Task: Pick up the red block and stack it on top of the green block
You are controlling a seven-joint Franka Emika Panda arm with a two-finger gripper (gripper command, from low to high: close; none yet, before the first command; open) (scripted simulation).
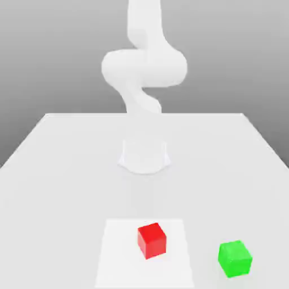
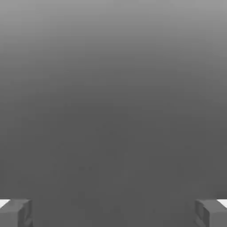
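Note:
The red block (image 1: pixel 151 240) sits on the white table near its front edge, about at the middle of the exterior view. The green block (image 1: pixel 235 258) stands apart from it, toward the exterior view's right and slightly nearer the front edge. The white arm (image 1: pixel 144 68) rises from its base (image 1: pixel 144 156) at the table's middle, well behind both blocks. In the hand view my gripper (image 2: pixel 113 215) is open: its two grey fingertips (image 2: pixel 15 213) stand far apart with nothing between them, against a plain grey background.
The table (image 1: pixel 56 169) is a flat white surface. A slightly lighter rectangular patch (image 1: pixel 121 254) lies under and around the red block at the front. The far edge runs behind the arm's base.

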